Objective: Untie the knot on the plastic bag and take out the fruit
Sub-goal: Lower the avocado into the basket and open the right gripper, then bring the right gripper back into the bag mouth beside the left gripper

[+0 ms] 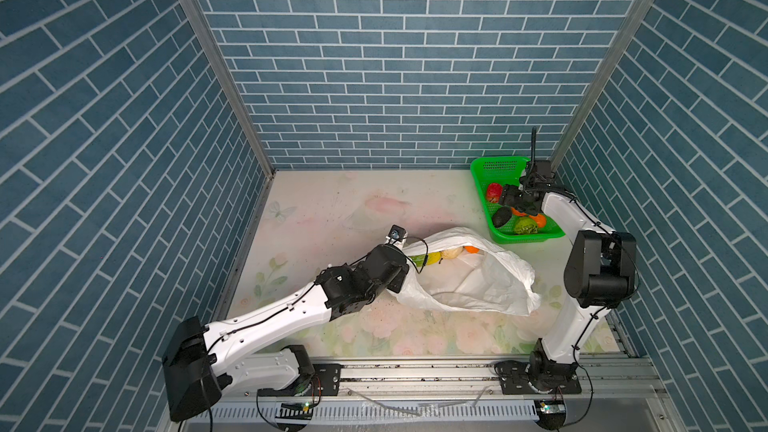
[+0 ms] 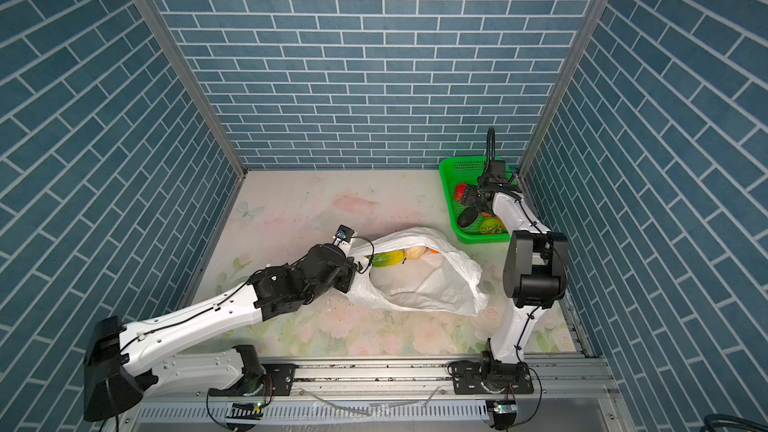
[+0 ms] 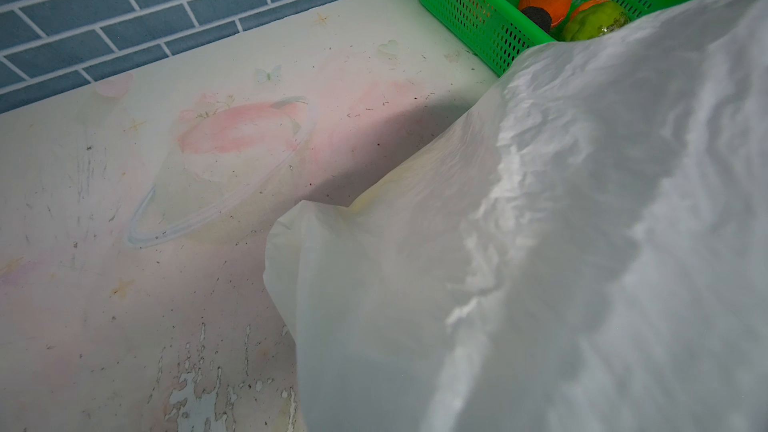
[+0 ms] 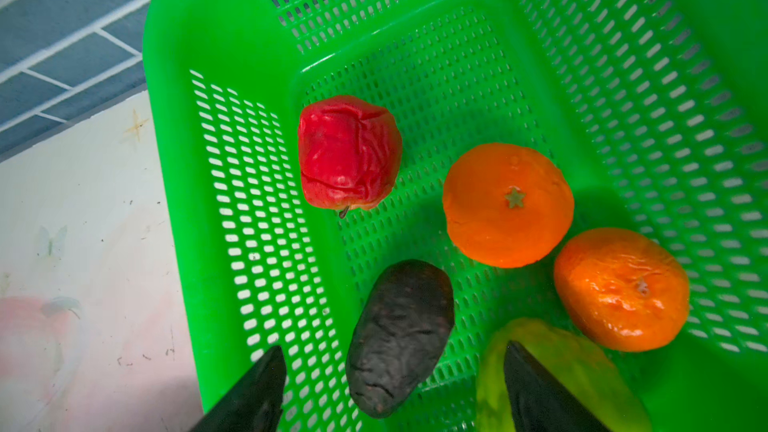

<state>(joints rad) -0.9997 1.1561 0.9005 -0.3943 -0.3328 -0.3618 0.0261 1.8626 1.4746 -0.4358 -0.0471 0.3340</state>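
Our right gripper (image 4: 393,349) hangs over the green perforated plastic basket (image 4: 174,151), fingers spread and empty — the dark wrinkled avocado (image 4: 399,334) lies loose beneath. Our left gripper (image 1: 407,249) is clamped on the rim of the thin white crinkly plastic bag (image 1: 469,280), propping its mouth; a yellow banana (image 1: 432,258) and a pale cream fruit (image 1: 451,252) sit inside. We should rise clear of the basket wall, then enter that mouth low, left pinch firm

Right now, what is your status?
Left gripper shut on plastic bag rim. Right gripper open over basket. Banana and cream fruit in bag. Nothing in the way.
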